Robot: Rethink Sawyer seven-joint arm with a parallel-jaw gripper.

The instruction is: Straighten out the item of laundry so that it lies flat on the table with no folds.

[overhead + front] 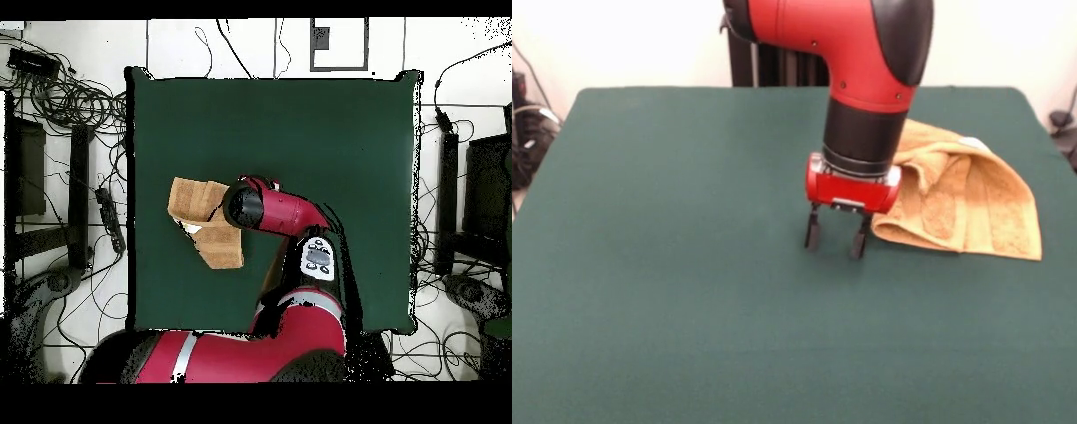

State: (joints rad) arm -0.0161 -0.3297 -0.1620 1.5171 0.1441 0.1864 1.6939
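One towel (967, 199), one gripper (837, 238) - towel lies bunched and folded just beside the gripper, on its right in the front view, toward the table's (671, 291) right far corner. Its long axis runs slantwise past the gripper, from far left to near right. Gripper fingers spread apart, empty, tips close above the table.
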